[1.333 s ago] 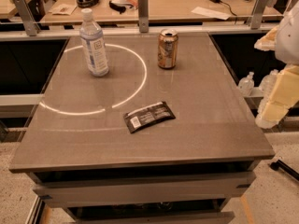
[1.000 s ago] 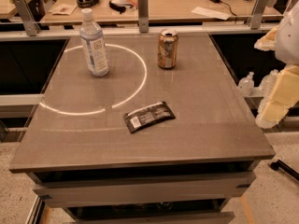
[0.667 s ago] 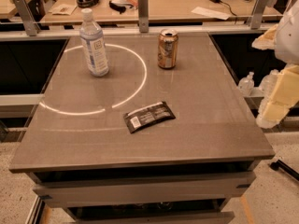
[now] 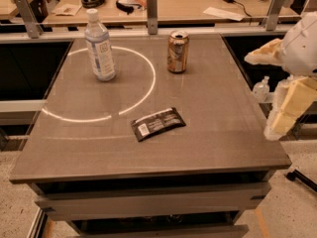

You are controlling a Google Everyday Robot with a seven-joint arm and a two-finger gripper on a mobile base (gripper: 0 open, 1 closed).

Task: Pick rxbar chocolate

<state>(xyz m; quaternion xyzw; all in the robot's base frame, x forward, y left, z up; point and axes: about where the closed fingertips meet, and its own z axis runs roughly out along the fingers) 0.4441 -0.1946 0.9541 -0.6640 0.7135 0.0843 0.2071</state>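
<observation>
Jaws: they stand wide open.
Gripper: the cream-coloured gripper (image 4: 285, 110) hangs beyond the right rim of the tabletop, below a rounded white arm shell (image 4: 303, 43), well apart from every object.
Rxbar chocolate: the flat, thin, black foil rxbar chocolate (image 4: 158, 124) lies flat on the tabletop, in the middle toward the front. It is skewed, with its small white label at the left end and its white lettering facing up.
Tabletop: a grey-brown rectangular tabletop (image 4: 223, 113) marked with a thin white ring (image 4: 154, 76); the bar lies just outside the ring's near right curve.
Can: a copper-coloured drink can (image 4: 178, 52) stands upright at the far middle, just outside the ring.
Bottle: a clear plastic bottle with a white cap (image 4: 99, 46) stands upright inside the ring, at the far left.
</observation>
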